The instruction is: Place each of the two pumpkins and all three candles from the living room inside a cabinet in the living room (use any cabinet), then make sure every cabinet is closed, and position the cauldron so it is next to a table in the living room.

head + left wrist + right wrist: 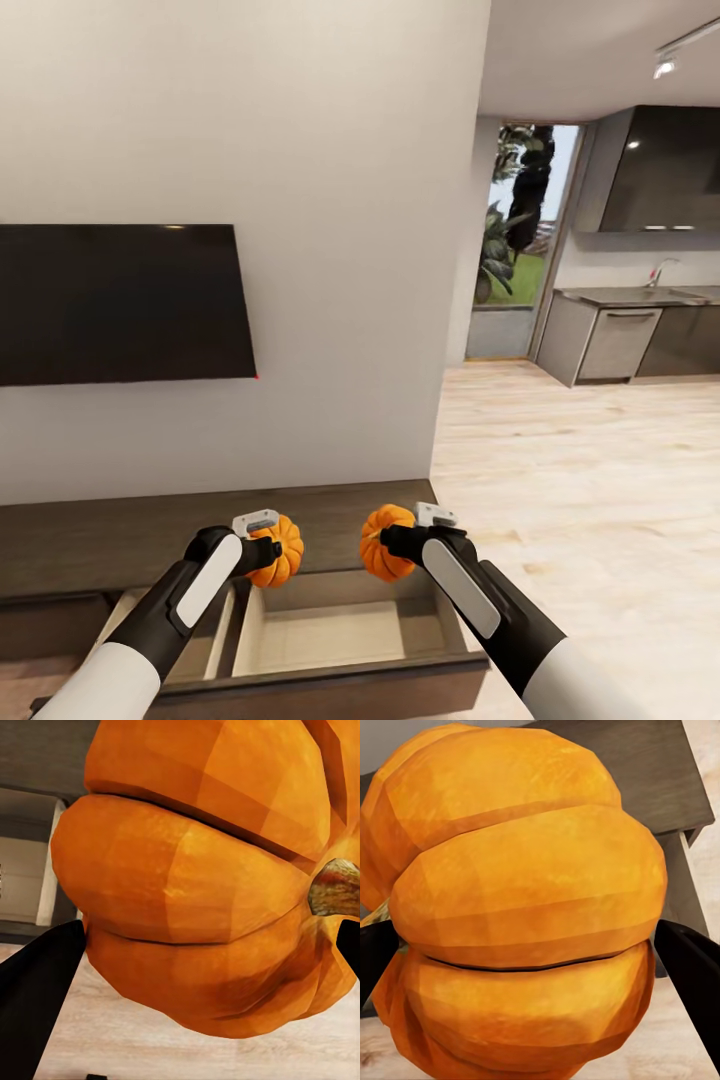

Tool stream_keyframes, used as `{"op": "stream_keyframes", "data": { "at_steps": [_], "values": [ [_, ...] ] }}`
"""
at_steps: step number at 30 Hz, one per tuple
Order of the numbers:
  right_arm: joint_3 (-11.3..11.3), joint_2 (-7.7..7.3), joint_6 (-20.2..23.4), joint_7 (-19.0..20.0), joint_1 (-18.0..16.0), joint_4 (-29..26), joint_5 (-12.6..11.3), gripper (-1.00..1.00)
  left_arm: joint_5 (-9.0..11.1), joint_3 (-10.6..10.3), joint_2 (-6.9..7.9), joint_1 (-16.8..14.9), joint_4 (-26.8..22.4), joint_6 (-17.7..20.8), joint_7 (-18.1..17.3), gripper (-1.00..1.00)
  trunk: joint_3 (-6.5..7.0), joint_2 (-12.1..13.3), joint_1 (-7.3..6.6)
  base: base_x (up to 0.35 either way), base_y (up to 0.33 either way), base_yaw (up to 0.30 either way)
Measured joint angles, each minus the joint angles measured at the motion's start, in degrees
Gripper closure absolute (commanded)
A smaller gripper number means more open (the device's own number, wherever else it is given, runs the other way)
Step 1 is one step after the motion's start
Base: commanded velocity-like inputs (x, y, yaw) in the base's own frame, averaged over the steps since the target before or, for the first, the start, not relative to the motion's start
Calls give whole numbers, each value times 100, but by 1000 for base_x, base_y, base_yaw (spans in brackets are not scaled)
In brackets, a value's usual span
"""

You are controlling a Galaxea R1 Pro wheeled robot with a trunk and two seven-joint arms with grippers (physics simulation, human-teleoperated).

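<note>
My left gripper is shut on an orange ribbed pumpkin, held above the open drawer of the dark brown cabinet. That pumpkin fills the left wrist view, stem at one side, between black fingers. My right gripper is shut on the second pumpkin, also above the open drawer. It sits between the dark fingers in the right wrist view, over the cabinet top. The drawer's pale beige inside looks bare. No candles or cauldron are in sight.
A black TV hangs on the white wall above the cabinet. To the right lies pale wood floor, leading to grey kitchen units and a glass door.
</note>
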Motion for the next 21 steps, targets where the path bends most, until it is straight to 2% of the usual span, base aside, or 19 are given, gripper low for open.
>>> {"op": "stream_keyframes", "data": {
  "at_steps": [6,21],
  "values": [
    [12,-1,-2,6,1,-18,-12,100,-19,0,0,-1,1,6,4,100,0,0,0,0,0,136],
    [19,-1,-1,39,0,-24,-11,100,-13,-1,0,-1,-4,4,3,100,0,-1,-1,43,-60,3]
  ]
}}
